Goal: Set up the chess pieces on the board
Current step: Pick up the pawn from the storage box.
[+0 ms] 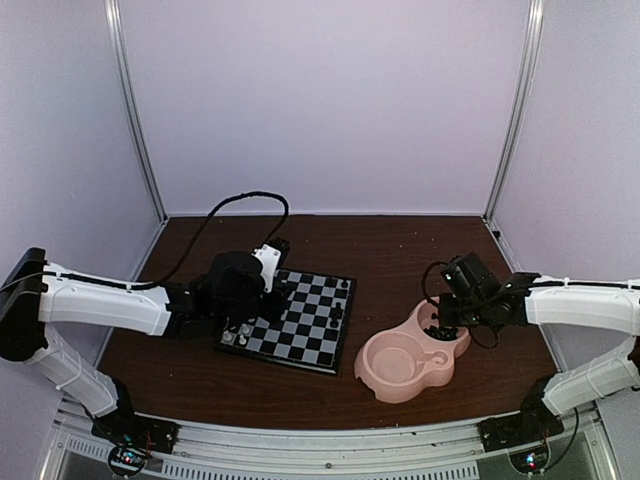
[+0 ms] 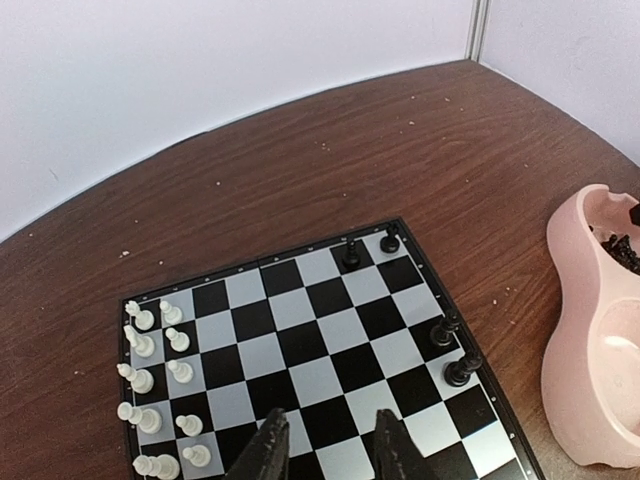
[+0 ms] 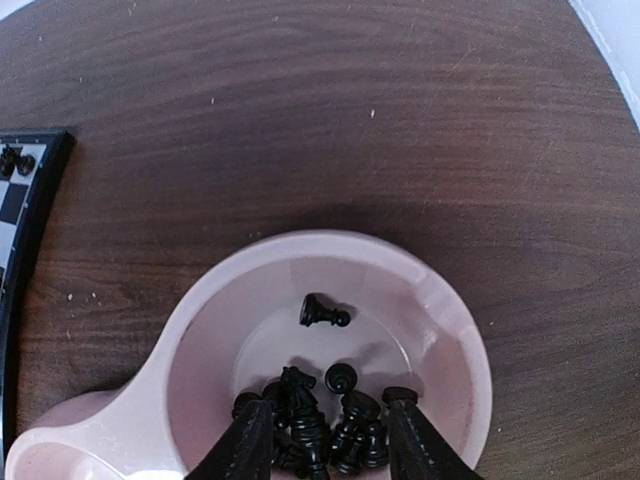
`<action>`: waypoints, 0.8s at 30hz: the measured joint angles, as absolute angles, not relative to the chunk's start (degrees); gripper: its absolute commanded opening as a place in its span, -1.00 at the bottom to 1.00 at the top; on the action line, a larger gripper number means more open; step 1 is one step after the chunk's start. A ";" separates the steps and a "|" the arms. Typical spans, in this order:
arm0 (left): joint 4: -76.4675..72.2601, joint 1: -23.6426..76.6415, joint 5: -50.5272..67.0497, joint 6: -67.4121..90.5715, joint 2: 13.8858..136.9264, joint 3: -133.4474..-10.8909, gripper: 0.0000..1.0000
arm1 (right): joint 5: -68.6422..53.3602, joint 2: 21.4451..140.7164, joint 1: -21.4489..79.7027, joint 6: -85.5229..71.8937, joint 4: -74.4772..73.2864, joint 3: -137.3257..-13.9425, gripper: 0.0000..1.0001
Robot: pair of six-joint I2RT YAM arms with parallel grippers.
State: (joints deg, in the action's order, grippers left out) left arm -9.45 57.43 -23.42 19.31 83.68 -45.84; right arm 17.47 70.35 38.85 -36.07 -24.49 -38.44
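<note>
You had the left pincer (image 2: 330, 428) open and empty over the board (image 2: 320, 330), and the right pincer (image 3: 332, 402) open astride black chess pieces (image 3: 310, 425) heaped in the pink dish (image 3: 440, 300).

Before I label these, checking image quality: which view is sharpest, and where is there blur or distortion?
Left wrist: sharpest, chess pieces crisp on the board, though the far table edge bows. Top external: soft, pieces mere specks. Right wrist: black pieces in the pink dish merge into a dark clump.
</note>
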 measured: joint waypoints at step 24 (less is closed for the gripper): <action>-9.32 57.43 -24.25 17.45 80.77 -45.19 -0.39 | 5.06 94.59 32.42 -34.22 -21.80 -48.90 -0.23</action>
